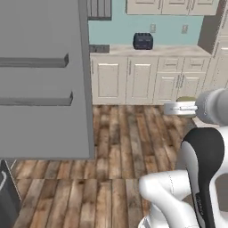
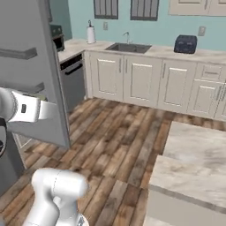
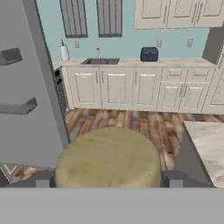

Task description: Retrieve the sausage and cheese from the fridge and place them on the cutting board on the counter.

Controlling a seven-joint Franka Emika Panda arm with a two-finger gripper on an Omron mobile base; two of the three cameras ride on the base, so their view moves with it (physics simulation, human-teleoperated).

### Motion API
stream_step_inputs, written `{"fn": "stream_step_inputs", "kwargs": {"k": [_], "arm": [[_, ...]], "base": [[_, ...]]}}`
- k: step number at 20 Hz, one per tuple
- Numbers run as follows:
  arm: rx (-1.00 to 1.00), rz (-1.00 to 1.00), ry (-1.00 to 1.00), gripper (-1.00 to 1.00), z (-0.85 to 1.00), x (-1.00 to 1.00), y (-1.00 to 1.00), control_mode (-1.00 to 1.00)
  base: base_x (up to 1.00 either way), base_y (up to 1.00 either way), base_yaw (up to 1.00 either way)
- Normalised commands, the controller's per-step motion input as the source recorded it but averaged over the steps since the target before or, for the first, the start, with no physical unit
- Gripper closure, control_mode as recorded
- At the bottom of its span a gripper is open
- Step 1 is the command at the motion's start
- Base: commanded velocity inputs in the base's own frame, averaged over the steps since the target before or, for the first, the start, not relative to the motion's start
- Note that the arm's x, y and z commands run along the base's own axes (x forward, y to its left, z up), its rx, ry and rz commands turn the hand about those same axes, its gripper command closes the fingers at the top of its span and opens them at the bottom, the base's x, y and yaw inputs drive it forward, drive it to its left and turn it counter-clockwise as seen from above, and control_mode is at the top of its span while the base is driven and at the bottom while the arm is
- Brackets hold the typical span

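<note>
A pale tan-yellow round of cheese point(image 3: 109, 157) sits between my two fingertips point(image 3: 42, 181) in the hand view, and my gripper point(image 3: 109, 183) is shut on it, in the air over the wooden floor. From the left base view the gripper point(image 1: 178, 107) hangs at the right with the cheese point(image 1: 186, 99) showing just above it. The fridge door point(image 1: 44, 80) stands open on my left, its grey shelves facing me point(image 3: 22, 96). A marbled counter point(image 2: 194, 154) lies at my right point(image 3: 210, 144). The sausage and the cutting board are out of view.
White cabinets line the far wall, with a dark toaster point(image 3: 149, 54), a sink point(image 2: 128, 47) and a paper towel roll point(image 2: 91, 34) on top. A dishwasher point(image 2: 73, 79) stands by the corner. Wooden floor point(image 1: 129, 147) stretches between the fridge door and the counter.
</note>
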Motion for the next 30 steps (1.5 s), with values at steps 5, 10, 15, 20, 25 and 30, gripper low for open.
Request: {"fn": "stream_step_inputs", "kwargs": {"k": [5,10,15,20,25,30], "arm": [[0.00,0.00,0.00,1.00,0.00,0.00,0.00,1.00],[0.00,0.00,0.00,1.00,0.00,0.00,0.00,1.00],[0.00,0.00,0.00,1.00,0.00,0.00,0.00,1.00],[0.00,0.00,0.00,1.00,0.00,0.00,0.00,1.00],[0.00,0.00,0.00,1.00,0.00,0.00,0.00,1.00],[0.00,0.00,0.00,1.00,0.00,0.00,0.00,1.00]], "base": [[0.00,-0.27,-0.60],[0.64,0.04,-0.26],[1.00,0.17,-0.14],[1.00,0.10,-0.13],[1.00,0.16,-0.13],[1.00,0.21,-0.15]]}}
